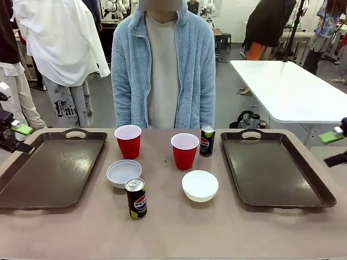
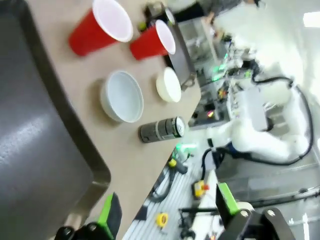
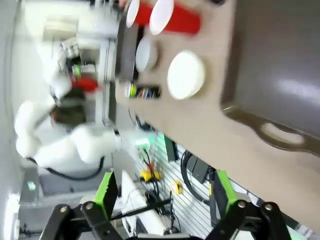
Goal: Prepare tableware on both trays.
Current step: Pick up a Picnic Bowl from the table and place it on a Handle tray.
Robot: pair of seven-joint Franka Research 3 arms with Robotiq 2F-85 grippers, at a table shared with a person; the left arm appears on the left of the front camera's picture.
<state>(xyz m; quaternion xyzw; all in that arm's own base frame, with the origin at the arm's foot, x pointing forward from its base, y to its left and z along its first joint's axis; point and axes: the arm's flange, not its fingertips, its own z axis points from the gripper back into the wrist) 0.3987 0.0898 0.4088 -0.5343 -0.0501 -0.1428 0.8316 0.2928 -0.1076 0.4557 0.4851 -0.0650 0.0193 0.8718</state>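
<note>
Two dark brown trays lie on the table, one at the left (image 1: 51, 168) and one at the right (image 1: 274, 168), both bare. Between them stand two red cups (image 1: 128, 142) (image 1: 184, 151), two white bowls (image 1: 123, 173) (image 1: 200, 186) and two black Pepsi cans (image 1: 207, 141) (image 1: 136, 198). My left gripper (image 1: 23, 137) hovers open at the left tray's outer edge. Past the right tray's outer edge, my right gripper (image 1: 332, 148) is open too. In the left wrist view the open gripper (image 2: 167, 210) looks past a tray corner (image 2: 95, 175). In the right wrist view the open gripper (image 3: 164, 195) faces a tray handle (image 3: 280, 132).
A person in a light blue fleece (image 1: 162, 65) stands at the table's far side, hands out of sight. A second white table (image 1: 287, 89) stands behind at the right. The tabletop's front strip (image 1: 217, 233) is bare.
</note>
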